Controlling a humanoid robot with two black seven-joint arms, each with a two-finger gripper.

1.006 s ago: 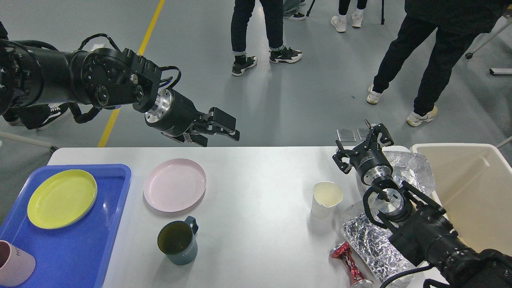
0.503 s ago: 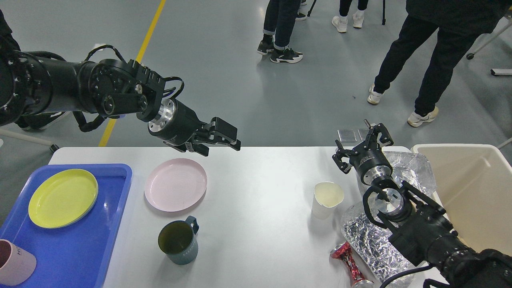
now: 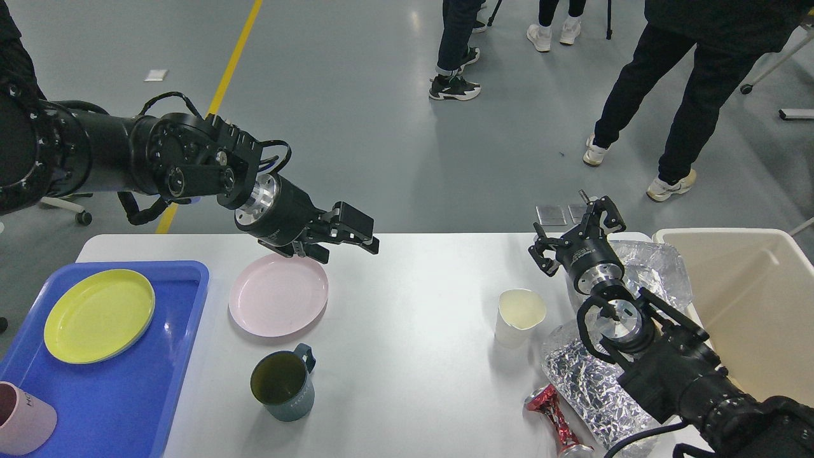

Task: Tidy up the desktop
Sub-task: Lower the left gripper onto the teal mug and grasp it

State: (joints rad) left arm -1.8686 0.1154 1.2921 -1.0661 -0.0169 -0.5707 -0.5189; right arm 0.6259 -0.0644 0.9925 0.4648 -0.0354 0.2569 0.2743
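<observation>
The white desktop [image 3: 413,299] holds a pink plate [image 3: 278,296], a dark teal mug [image 3: 282,381], a white paper cup [image 3: 520,316], a crushed red can [image 3: 555,416] and crumpled foil [image 3: 594,388]. My left gripper [image 3: 351,247] is open and empty; it hovers over the table's far edge, just right of the pink plate's far rim. My right gripper [image 3: 575,232] is open and empty, raised above the foil at the far right, behind the paper cup.
A blue tray [image 3: 133,388] at the left holds a yellow plate [image 3: 98,315] and a pink cup [image 3: 22,427]. A cream bin [image 3: 744,299] stands at the right edge. People stand on the floor beyond the table.
My left arm has come down and slightly nearer, but its gripper is still high above the table. The right arm has not moved. A person behind has walked right.
</observation>
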